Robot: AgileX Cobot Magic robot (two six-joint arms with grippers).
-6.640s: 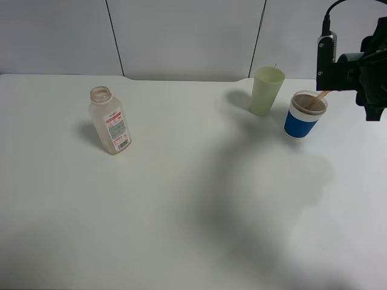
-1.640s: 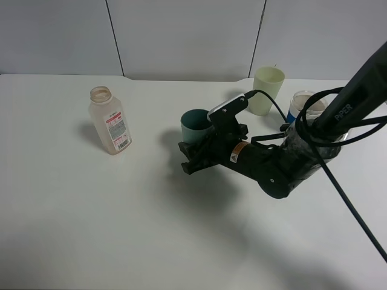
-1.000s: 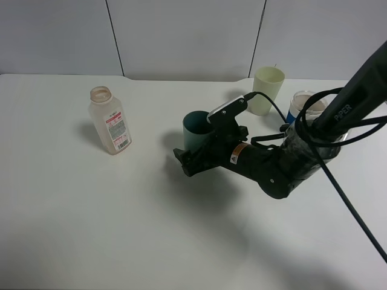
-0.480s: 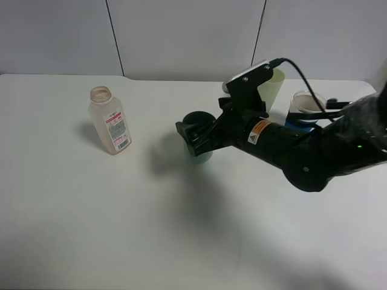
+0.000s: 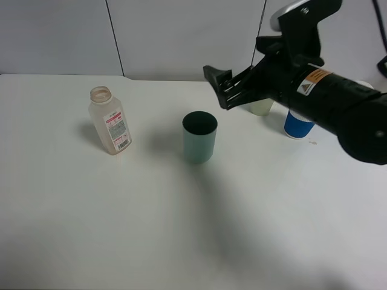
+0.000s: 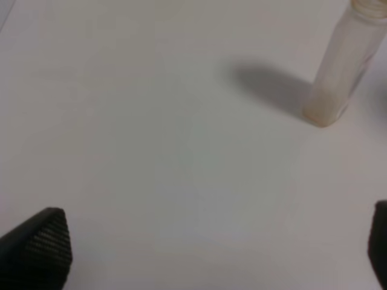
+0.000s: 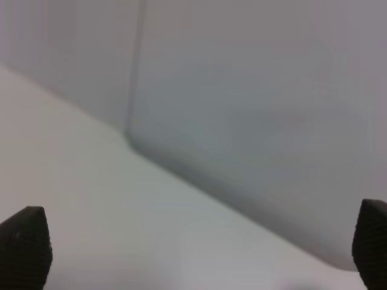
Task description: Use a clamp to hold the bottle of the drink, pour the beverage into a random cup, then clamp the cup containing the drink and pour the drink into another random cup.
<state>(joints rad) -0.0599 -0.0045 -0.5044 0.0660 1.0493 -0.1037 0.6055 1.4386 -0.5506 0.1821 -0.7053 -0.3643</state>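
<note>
The bottle (image 5: 110, 121) stands upright at the left of the table; its lower part also shows in the left wrist view (image 6: 341, 72). A teal-green cup (image 5: 199, 137) stands upright near the table's middle, its inside dark, and nothing holds it. My right gripper (image 5: 219, 87) hangs open in the air above and to the right of that cup, with nothing between its fingers (image 7: 24, 248). The blue-banded cup (image 5: 298, 124) stands at the back right, its top hidden behind the right arm. My left gripper (image 6: 208, 254) is open over bare table, short of the bottle. No beverage shows.
A pale yellow-green cup (image 5: 261, 107) stands at the back beside the blue-banded cup, mostly hidden by the right arm. The white table (image 5: 121, 211) ends at a grey panelled wall (image 5: 181, 36) behind.
My right gripper has come off the teal-green cup and risen up and to the right. The cup stays upright on the table. The bottle has not moved.
</note>
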